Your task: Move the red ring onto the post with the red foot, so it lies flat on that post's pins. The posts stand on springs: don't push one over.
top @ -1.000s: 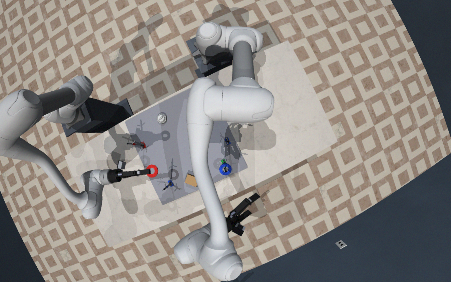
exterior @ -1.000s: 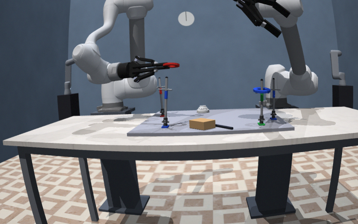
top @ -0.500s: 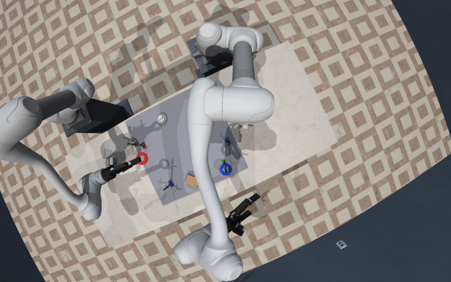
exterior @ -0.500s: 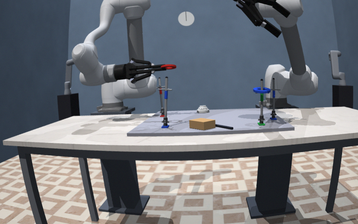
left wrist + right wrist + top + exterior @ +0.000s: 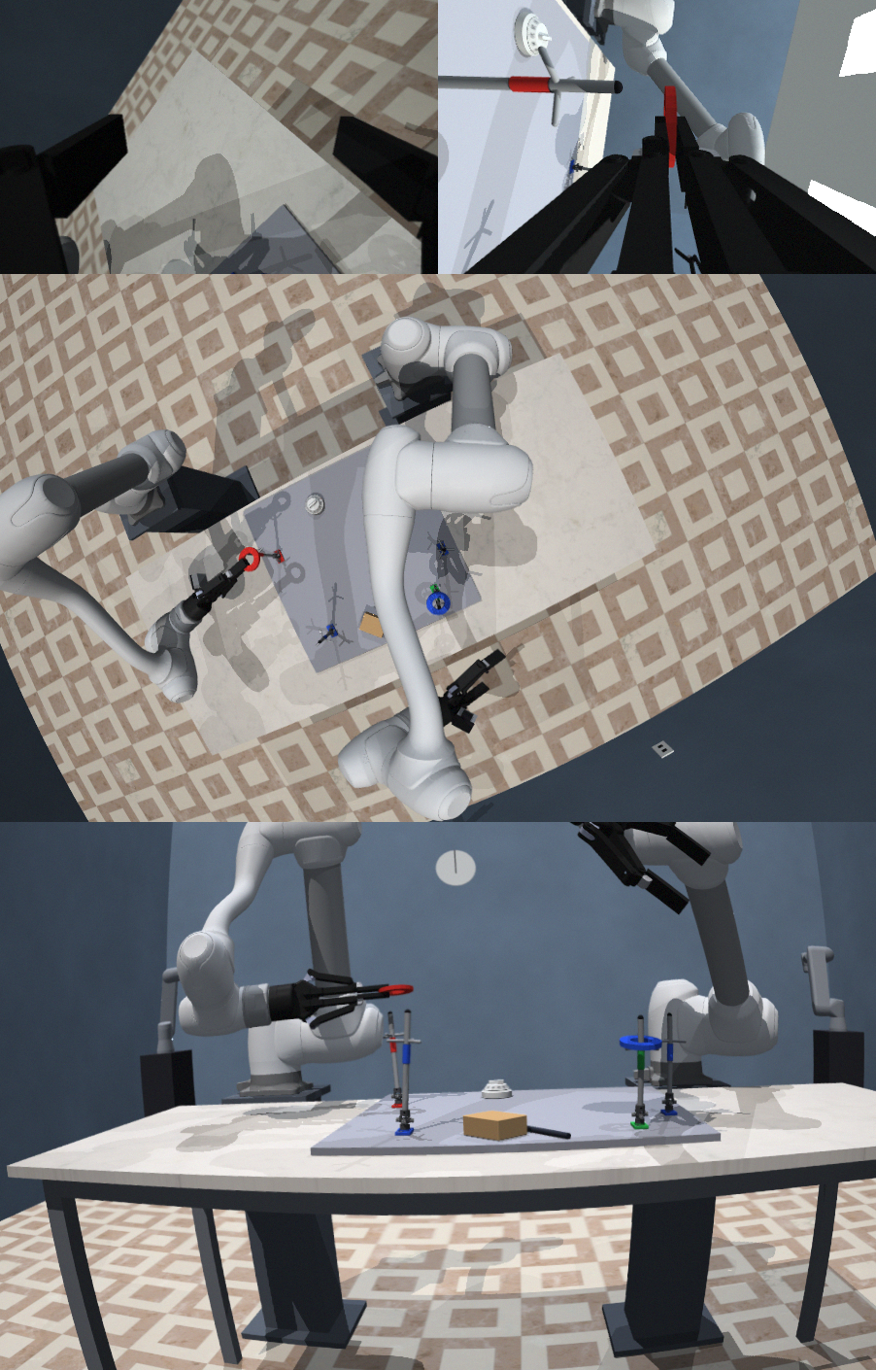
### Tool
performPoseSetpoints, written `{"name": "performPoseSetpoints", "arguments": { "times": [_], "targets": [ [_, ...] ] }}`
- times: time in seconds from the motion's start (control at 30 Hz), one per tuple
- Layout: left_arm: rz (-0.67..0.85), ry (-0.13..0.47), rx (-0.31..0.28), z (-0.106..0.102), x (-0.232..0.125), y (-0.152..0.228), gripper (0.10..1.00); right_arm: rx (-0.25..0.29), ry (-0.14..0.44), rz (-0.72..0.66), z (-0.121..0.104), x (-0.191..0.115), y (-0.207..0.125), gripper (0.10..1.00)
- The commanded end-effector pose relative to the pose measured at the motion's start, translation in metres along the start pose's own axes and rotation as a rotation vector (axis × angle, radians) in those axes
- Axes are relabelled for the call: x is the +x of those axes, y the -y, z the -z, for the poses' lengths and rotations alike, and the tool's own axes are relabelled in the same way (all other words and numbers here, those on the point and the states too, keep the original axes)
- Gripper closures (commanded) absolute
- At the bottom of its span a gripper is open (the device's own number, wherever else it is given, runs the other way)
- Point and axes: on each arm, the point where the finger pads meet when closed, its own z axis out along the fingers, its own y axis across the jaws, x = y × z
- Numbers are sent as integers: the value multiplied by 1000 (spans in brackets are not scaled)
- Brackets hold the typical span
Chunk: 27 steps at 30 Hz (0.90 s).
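Note:
The red ring (image 5: 251, 549) (image 5: 409, 989) (image 5: 671, 97) is held level in my right gripper (image 5: 244, 565) (image 5: 381, 991) (image 5: 669, 132), which is shut on its near side. The red-foot post (image 5: 270, 555) (image 5: 394, 1071) (image 5: 589, 85) stands at the mat's left edge, its top leaning slightly left in the exterior view. The ring is higher than the post's tip and apart from it, not around it. In the top view the tip shows at the ring's right edge. My left gripper (image 5: 490, 672) (image 5: 690, 878) (image 5: 231, 134) is open and empty, high and far from the ring.
A blue-foot post (image 5: 405, 1086) stands in front of the red-foot one. A blue ring (image 5: 428, 603) (image 5: 624, 1043) is around the green-foot post (image 5: 640, 1080), near another blue-foot post (image 5: 669, 1074). A tan block (image 5: 371, 624) (image 5: 494, 1125), dark rod (image 5: 549, 1132) and white knob (image 5: 314, 503) (image 5: 495, 1089) (image 5: 529, 33) are on the mat.

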Motion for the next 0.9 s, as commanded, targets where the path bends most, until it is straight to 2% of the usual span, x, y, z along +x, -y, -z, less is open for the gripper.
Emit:
{"name": "performPoseSetpoints", "arguments": {
  "times": [0.0,0.13,0.37,0.87],
  "targets": [
    [2,-1,-1,1,1,1,98,-13,-68,-29,12,29,-2,999],
    [2,-1,-1,1,1,1,98,-19,-98,-36,17,40,-4,999],
    [2,-1,-1,1,1,1,98,-12,-75,-25,12,32,2,999],
    [2,-1,-1,1,1,1,98,-18,-74,-25,12,32,11,999]
  ]
}}
